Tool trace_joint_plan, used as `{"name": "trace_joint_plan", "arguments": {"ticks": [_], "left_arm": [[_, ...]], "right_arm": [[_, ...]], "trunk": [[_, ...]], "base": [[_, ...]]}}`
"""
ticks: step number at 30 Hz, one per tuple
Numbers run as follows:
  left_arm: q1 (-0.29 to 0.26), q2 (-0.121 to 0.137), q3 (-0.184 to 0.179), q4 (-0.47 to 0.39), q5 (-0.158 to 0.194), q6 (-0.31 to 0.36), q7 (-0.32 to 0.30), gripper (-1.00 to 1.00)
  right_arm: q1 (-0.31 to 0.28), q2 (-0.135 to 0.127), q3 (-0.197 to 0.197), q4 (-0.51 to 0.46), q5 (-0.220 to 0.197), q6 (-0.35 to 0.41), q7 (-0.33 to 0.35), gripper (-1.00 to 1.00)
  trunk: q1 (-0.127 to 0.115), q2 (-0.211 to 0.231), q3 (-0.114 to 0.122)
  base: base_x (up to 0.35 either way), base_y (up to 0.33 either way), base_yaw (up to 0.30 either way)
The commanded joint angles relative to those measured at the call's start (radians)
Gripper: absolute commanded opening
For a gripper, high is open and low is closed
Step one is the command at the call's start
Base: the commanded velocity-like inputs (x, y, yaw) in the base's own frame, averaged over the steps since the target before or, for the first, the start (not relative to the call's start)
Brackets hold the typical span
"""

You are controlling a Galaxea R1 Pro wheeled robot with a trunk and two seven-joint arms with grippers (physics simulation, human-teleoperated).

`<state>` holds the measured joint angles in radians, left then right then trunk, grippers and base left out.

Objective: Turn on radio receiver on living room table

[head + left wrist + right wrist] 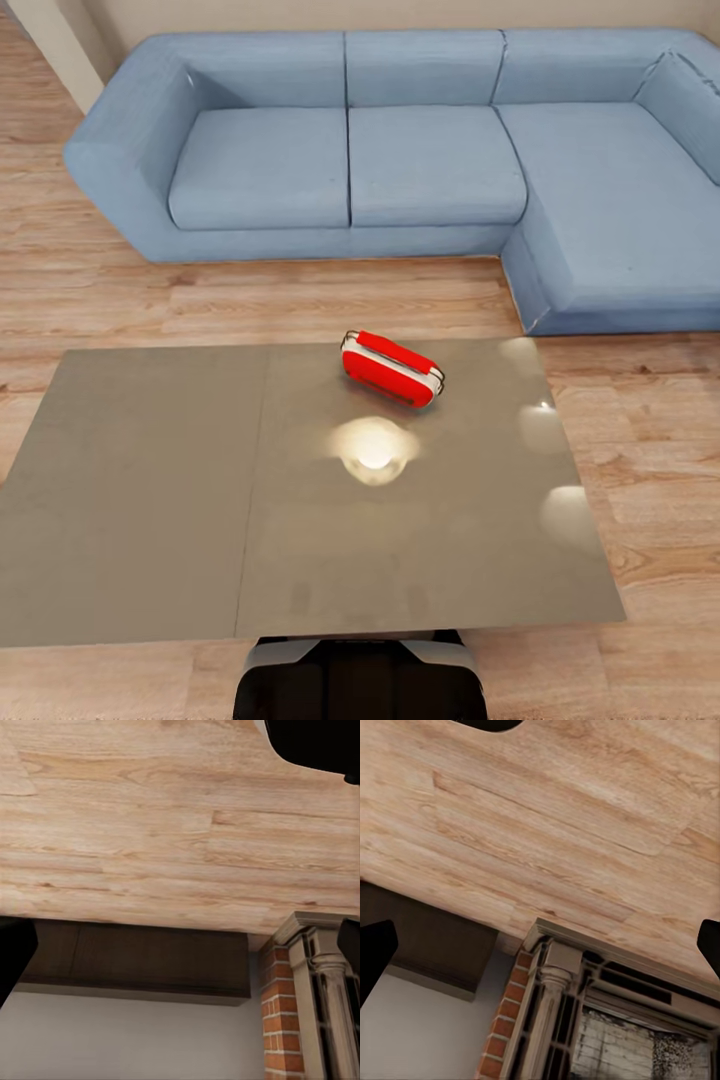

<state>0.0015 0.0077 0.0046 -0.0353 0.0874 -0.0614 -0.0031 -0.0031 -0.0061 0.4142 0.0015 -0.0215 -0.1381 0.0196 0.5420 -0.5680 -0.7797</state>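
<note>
In each wrist view only the dark tips of the pincer's fingers (13,960) (375,956) poked in at the two edges, far apart, so both pincers were open and held nothing. Past them lay light wood plank floor (150,832) and a brick fireplace with a carved post (547,1020), cut off at the edge. The small red radio with white trim (392,368) lay on the big flat grey table (150,500), near its far edge, its dial hard to make out, with the blue L-shaped sofa (430,160) behind.

A living room in a home: blue sofa (420,160), low table (200,500), wood floor (100,290), and a brick fireplace (585,1020).
</note>
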Motion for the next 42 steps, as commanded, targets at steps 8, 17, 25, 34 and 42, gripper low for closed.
{"name": "trace_joint_plan", "arguments": {"ticks": [8,17,25,34,42], "left_arm": [[0.0,0.0,0.0,0.0,0.0,0.0,0.0,1.0],[0.0,0.0,0.0,0.0,0.0,0.0,0.0,1.0],[0.0,-0.001,0.0,0.0,0.0,0.0,0.0,1.0],[0.0,-0.001,-0.001,0.0,-0.001,0.001,0.0,1.0],[0.0,-0.005,-0.009,-0.008,-0.016,0.015,0.01,1.0]], "right_arm": [[0.0,0.0,0.0,0.0,0.0,0.0,0.0,1.0],[0.0,0.001,0.001,0.0,0.0,0.0,0.0,1.0],[0.0,-0.001,0.0,0.0,0.0,-0.003,0.0,1.0],[0.0,0.001,0.002,0.0,0.001,-0.007,0.0,1.0],[0.0,0.002,0.014,-0.002,0.018,-0.001,-0.013,1.0]], "trunk": [[0.0,0.0,-0.013],[0.0,0.0,-0.018],[0.0,0.0,-0.018],[0.0,0.0,-0.018],[0.0,0.0,-0.018]], "base": [[0.0,0.0,0.0],[0.0,0.0,0.0],[0.0,0.0,0.0],[0.0,0.0,0.0],[0.0,0.0,0.0]]}}
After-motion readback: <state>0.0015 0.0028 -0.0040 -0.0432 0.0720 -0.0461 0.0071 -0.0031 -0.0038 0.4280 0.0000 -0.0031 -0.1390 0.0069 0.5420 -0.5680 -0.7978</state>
